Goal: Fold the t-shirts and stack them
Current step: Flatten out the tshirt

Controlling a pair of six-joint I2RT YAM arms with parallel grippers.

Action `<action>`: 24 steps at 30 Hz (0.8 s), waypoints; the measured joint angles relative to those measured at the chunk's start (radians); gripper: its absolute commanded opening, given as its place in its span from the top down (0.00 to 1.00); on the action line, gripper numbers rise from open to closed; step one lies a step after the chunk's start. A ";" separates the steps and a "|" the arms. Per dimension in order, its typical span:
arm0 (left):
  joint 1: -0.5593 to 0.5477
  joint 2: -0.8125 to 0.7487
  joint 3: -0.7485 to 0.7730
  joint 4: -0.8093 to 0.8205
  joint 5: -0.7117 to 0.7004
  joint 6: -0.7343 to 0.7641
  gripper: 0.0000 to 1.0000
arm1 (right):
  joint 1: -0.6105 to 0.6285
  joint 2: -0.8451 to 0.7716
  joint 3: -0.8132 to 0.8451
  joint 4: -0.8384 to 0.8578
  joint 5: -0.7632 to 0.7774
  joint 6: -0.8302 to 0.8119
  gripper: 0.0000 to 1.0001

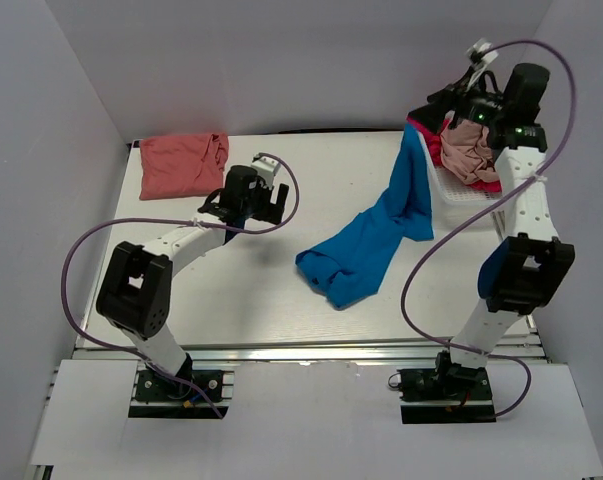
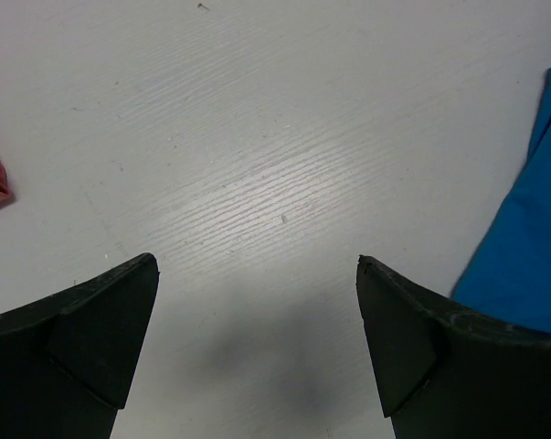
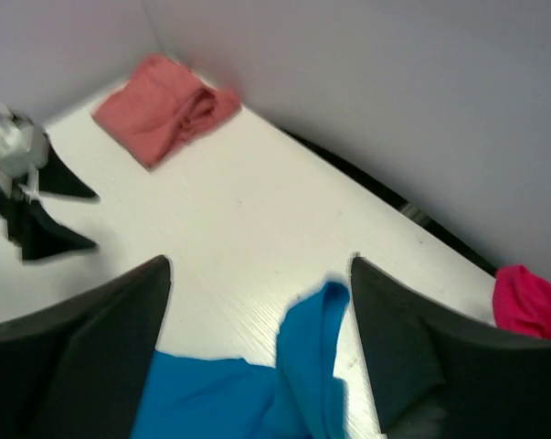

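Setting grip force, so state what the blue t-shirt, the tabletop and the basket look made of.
Blue t-shirt: soft matte knit, probably cotton; it drapes limply and creases.
Tabletop: white matte board with fine grain streaks; likely painted or laminated wood.
Basket: white, rigid, slotted wall; apparently plastic.

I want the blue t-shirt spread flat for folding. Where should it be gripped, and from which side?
Probably its upper end: the blue t-shirt climbs to the edge of the white basket there, raised off the table, so fingers coming down from above could pinch the fold. The lower end lies bunched flat, harder to get under. The open right gripper hangs nearest.
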State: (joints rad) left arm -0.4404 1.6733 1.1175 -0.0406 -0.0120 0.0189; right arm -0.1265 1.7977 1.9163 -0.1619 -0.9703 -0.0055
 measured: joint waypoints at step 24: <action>-0.129 0.101 -0.039 -0.110 0.286 -0.082 0.15 | 0.072 -0.347 -0.298 0.031 0.033 -0.158 0.11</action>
State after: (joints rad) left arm -0.5697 1.7748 1.0786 -0.1505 0.2737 -0.0628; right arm -0.0540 1.4509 1.6184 -0.1310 -0.9375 -0.1635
